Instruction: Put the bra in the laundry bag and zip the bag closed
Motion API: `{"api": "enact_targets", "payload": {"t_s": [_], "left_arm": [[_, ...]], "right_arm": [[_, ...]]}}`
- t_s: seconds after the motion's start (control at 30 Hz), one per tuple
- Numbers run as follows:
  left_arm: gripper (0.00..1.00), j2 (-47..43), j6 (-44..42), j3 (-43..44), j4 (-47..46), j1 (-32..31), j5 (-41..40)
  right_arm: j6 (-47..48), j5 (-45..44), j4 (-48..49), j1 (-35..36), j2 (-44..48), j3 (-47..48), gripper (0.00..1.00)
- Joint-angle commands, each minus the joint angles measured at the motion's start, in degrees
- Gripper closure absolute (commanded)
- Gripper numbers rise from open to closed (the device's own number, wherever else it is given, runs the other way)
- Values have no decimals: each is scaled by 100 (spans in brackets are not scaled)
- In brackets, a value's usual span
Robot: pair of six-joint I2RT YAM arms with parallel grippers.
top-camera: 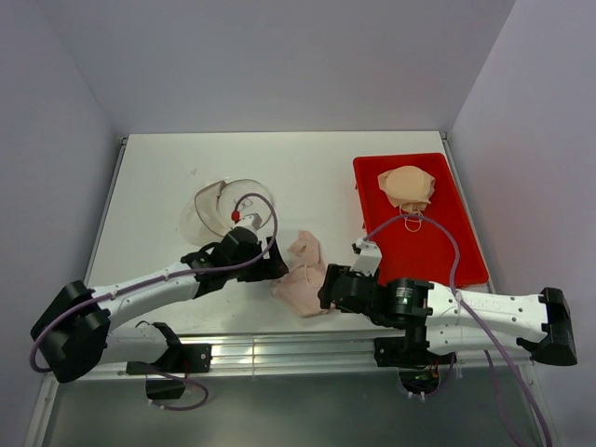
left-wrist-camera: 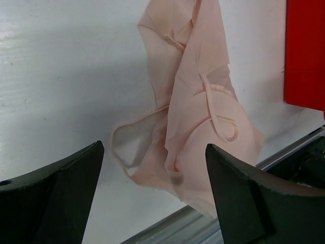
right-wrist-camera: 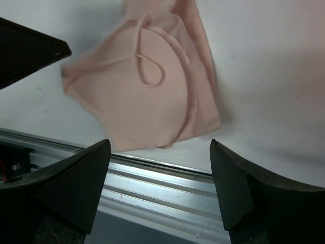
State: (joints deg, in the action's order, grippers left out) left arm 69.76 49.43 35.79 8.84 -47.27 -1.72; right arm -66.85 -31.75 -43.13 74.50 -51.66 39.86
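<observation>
The laundry bag lies collapsed left of centre on the white table in the overhead view. The left arm's cable arcs over the bag's right edge. Just below the bag, the left gripper points right at the bra. The bra lies crumpled at the lower middle of the frame, near the table's front edge and outside the bag. The right gripper faces it from the other side. At the upper right, a red tray holds a darker tan bra.

The overhead view hides how the jaws stand; the wrist views show it. The left wrist view also picks out a thin strap loop on the cup. The right wrist view shows an aluminium rail along the bottom.

Both grippers are spread wide and hold nothing. The cloth's near end sits in the gap between the left fingers, unpinched. The right fingers stand just short of the cup.
</observation>
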Motion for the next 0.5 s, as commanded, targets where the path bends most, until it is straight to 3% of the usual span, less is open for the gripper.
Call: {"api": "enact_targets", "payload": {"t_s": [0.0, 0.23, 0.4, 0.47], "left_arm": [[12, 344, 67, 147, -435, -204, -259], [18, 1004, 146, 323, -515, -670, -540], [30, 1504, 269, 385, -594, -819, -549], [40, 1663, 313, 394, -647, -907, -523]], "right_arm": [[-934, 160, 690, -41, 331, -617, 14], [-1944, 283, 1491, -50, 639, -1515, 12], [-2306, 248, 2160, -67, 526, -1911, 12], [-2420, 187, 2291, -67, 324, -1911, 13]]}}
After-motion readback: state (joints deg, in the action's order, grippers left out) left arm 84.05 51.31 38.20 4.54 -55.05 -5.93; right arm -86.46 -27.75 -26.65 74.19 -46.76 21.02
